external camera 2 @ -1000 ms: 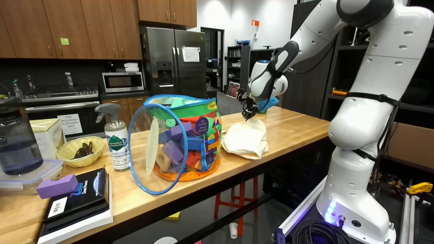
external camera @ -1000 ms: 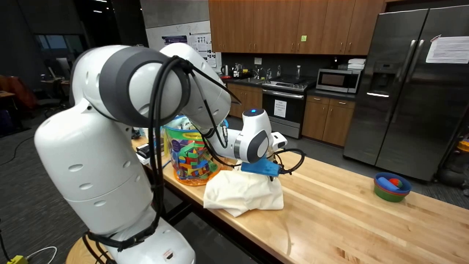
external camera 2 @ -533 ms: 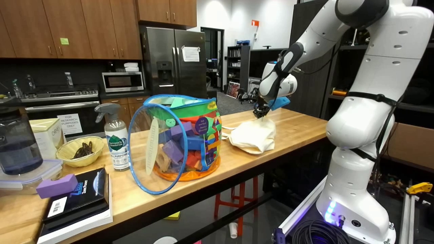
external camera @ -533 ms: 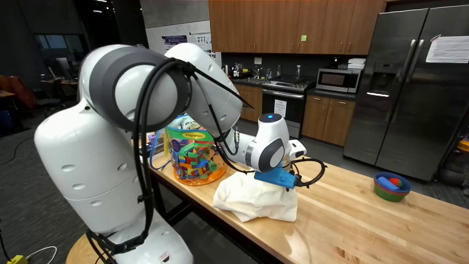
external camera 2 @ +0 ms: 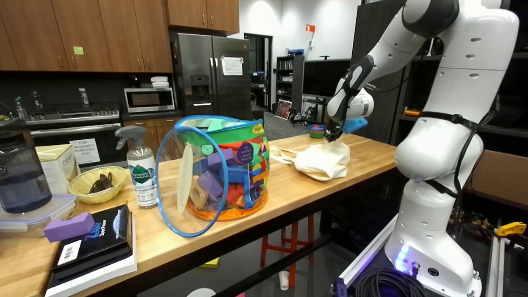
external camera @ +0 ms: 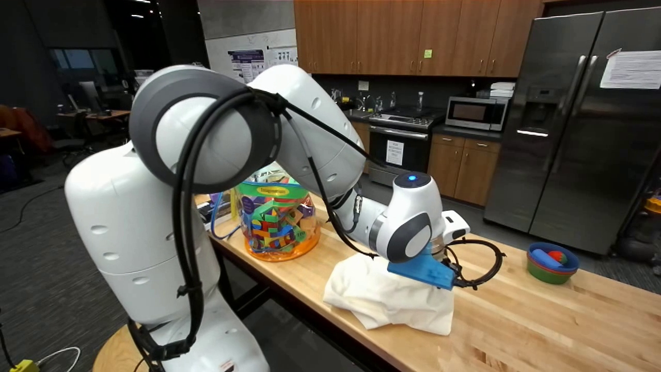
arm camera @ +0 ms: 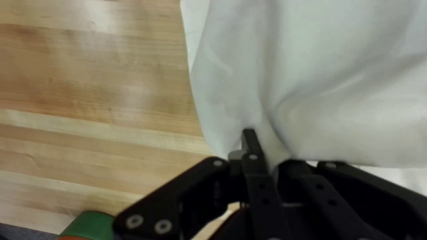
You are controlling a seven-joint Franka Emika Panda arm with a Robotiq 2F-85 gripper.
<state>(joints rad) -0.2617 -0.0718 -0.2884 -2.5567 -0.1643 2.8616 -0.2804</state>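
A cream cloth bag lies crumpled on the wooden table, near its edge on the robot's side. It also shows in an exterior view, where its straps trail toward the block bag. My gripper points down over the bag. In the wrist view the black gripper has a fold of the white cloth pinched between its fingers, and the cloth is drawn up to them. The right fingertip is hidden by the cloth. In an exterior view the blue piece on the wrist hides the fingers.
A clear bag of foam blocks stands on the wooden table; its round lid hangs open. Stacked bowls with small toys stand farther along; a green one shows in the wrist view. A spray bottle, basket and books stand beyond the block bag.
My gripper and the cloth bag have moved together along the table, away from the block bag and toward the bowls. The straps now stretch out behind.
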